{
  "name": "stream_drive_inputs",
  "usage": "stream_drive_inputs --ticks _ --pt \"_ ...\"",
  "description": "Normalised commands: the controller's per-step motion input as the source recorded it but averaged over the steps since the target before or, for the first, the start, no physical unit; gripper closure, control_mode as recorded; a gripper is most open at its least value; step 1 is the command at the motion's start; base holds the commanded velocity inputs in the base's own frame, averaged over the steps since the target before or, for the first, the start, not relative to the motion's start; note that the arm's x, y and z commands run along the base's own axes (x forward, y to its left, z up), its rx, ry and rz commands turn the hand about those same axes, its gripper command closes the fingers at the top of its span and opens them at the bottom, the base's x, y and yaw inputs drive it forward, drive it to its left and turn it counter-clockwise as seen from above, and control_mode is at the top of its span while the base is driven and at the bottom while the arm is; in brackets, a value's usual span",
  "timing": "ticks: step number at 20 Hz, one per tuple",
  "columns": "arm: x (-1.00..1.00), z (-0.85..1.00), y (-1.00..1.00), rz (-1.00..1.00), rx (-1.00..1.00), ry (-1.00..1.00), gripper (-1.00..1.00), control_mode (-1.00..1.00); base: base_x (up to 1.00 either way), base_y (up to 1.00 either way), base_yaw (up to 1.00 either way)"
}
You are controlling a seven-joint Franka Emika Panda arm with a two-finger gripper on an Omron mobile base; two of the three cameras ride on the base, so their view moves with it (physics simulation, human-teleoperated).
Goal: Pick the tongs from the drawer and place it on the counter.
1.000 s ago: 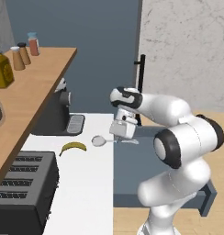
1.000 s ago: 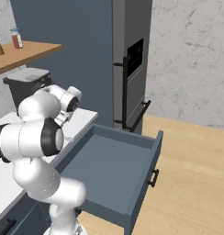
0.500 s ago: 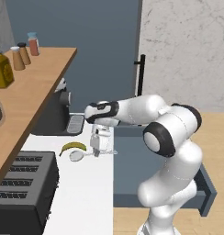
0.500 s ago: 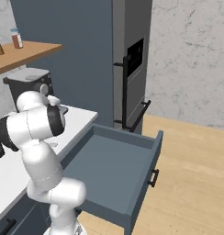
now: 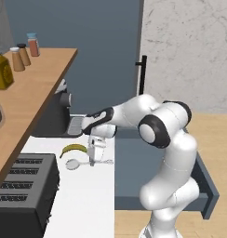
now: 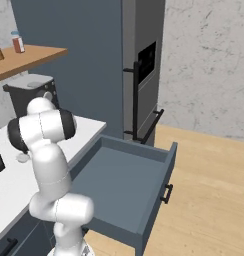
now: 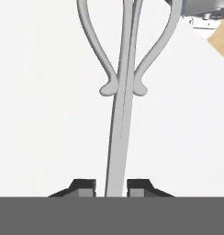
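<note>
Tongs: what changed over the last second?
The gripper carried the tongs from the counter's edge leftward and down onto the counter beside the banana, jaws still closed on the shaft. The drawer stayed open; the toaster did not move.

yellow curved banana [image 5: 74, 149] on worktop, black slotted toaster [image 5: 21, 195] near it, dark coffee machine [image 5: 56, 116] behind, brown wooden shelf [image 5: 32, 83] with spice jars [image 5: 24, 54]
</note>
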Motion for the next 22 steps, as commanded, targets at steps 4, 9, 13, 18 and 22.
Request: stream_drive_inputs --ticks 4,9,13,18,22 --pt "0.37 -0.4 0.45 -0.02 -0.03 0.0 -1.0 -1.0 0.0 0.0 0.0" --pt "-0.02 0.02 0.0 0.0 0.0 -0.06 -1.0 -1.0 0.0 0.0 0.0" --pt "-0.31 0.35 -0.04 0.0 0.0 -0.2 -1.0 -1.0 0.0 0.0 0.0" --pt "-0.77 0.72 -0.63 -0.03 0.0 -0.1 -1.0 -1.0 0.0 0.0 0.0" --pt "-0.68 0.47 -0.98 -0.01 0.0 -0.01 -1.0 -1.0 0.0 0.0 0.0"
